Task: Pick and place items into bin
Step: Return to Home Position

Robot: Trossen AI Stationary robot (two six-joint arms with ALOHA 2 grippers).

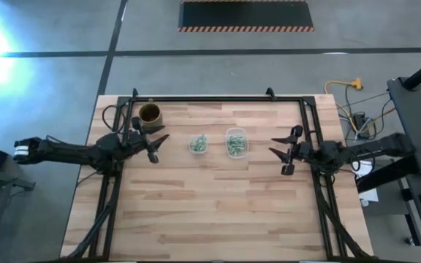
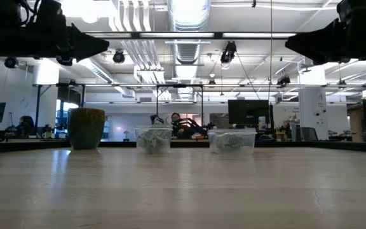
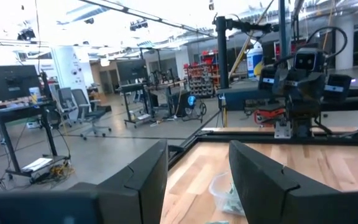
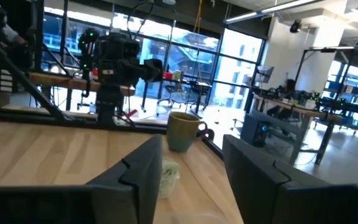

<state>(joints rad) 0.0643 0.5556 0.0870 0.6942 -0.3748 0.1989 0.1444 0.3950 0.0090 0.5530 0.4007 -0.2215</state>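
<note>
Homing: left gripper (image 1: 161,148) and right gripper (image 1: 280,152) raised, fingers apart, empty; items (image 1: 236,144) binned; next, simply park.

Green-and-white packets (image 1: 236,145) lie heaped in the clear left bin (image 1: 191,145) and right bin (image 1: 228,136).

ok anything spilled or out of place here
Nothing stands out. The left tub and right tub sit upright with packets inside, none visibly loose on the table. The cup stands upright. The left gripper and right gripper are open at the sides.
</note>
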